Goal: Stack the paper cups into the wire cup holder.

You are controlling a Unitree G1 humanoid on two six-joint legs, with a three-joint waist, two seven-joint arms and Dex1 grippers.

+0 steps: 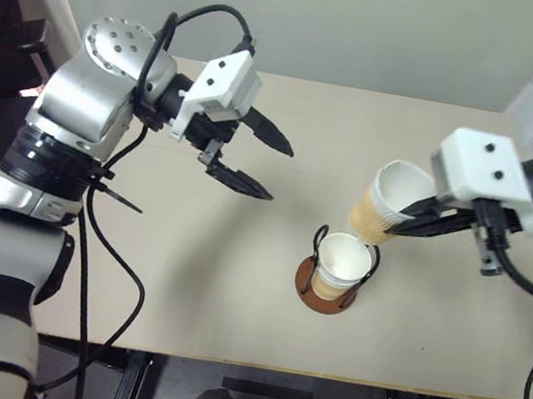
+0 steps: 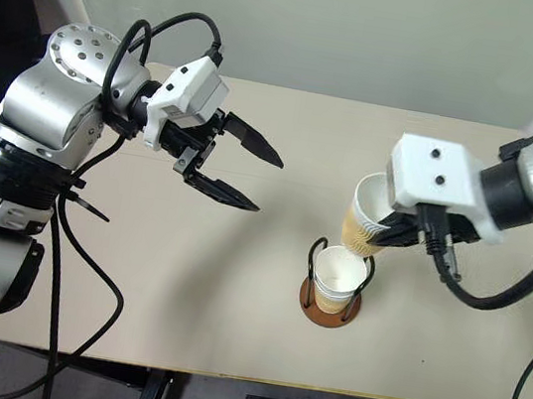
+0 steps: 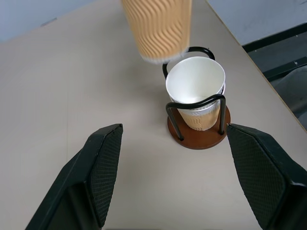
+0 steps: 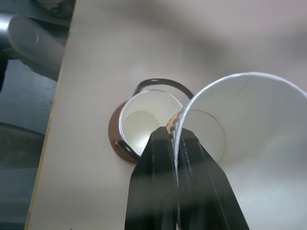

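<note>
The right gripper [image 1: 414, 220], shut tight on the rim wall of a light, thin paper cup [image 1: 384, 205], holds it tilted just above the cup already in the wire cup holder [image 1: 327, 291], w/ left gripper [image 1: 254, 160] partly open, empty; squeeze gently, it probably crushes easily.

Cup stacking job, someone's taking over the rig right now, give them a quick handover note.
Left gripper: open, empty, above the table.
Right gripper: shut on the wall of a paper cup, tilted just above the wire cup holder.
Done: the holder has at least one nested cup in it.
Left: straighten the held cup, lower it into the nested one, release.
</note>
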